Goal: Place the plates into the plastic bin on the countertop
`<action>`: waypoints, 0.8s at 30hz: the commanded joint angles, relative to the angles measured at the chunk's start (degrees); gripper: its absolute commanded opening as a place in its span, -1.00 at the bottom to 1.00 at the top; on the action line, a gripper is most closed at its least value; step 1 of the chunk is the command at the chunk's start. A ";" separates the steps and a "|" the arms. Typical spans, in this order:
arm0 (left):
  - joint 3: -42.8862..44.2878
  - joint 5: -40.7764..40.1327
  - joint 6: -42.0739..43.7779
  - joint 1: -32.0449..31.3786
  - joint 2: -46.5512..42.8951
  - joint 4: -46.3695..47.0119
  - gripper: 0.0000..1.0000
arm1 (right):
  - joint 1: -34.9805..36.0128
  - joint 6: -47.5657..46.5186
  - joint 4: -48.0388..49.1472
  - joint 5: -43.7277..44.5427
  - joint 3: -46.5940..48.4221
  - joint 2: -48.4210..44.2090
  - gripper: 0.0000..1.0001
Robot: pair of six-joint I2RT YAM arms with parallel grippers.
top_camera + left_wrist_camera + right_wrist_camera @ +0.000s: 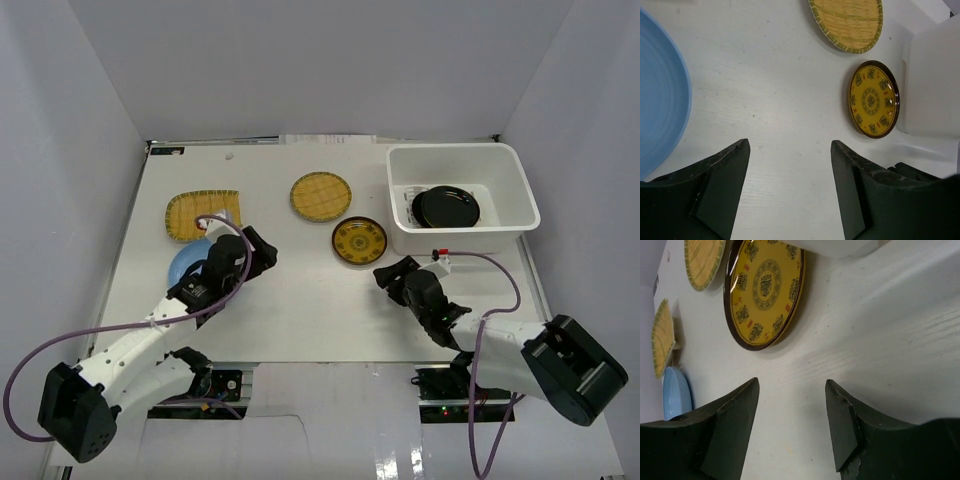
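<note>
No writing can be read. The gold plate (873, 99) carries a ring of emblems, too small to make out.

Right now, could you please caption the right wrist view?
Open right gripper above the countertop, gold-patterned plate ahead beside the bin.

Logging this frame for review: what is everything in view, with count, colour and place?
plastic bin: one, white, far right of the countertop
black plate: at least one, glossy black, inside the bin
gold-patterned plate: one, yellow with brown rim, on the countertop just left of the bin
round woven plate: one, bamboo yellow, far centre
squarish woven plate: one, bamboo yellow, far left
light blue plate: one, light blue, near side of the squarish one, partly under the left arm
left gripper: one, black, open and empty, beside the blue plate
right gripper: one, black, open and empty, near the gold-patterned plate
</note>
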 commanded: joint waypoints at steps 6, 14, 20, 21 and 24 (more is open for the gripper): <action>3.35 2.04 -3.21 0.71 13.55 8.44 0.53 | 0.36 9.26 14.98 8.50 5.26 15.82 0.15; 5.37 2.83 -3.04 2.37 20.31 13.37 0.53 | 0.36 14.62 23.42 10.79 9.39 28.05 -0.18; 6.96 5.47 -3.21 5.18 25.06 15.74 0.53 | 0.36 14.98 29.57 11.41 9.75 33.16 -0.78; 7.22 5.90 -3.39 5.62 26.46 16.00 0.53 | 0.36 14.20 30.62 10.27 9.57 33.34 -0.84; 8.97 7.66 -4.26 7.21 28.93 16.71 0.54 | 1.32 13.32 32.03 7.99 7.91 30.98 -0.84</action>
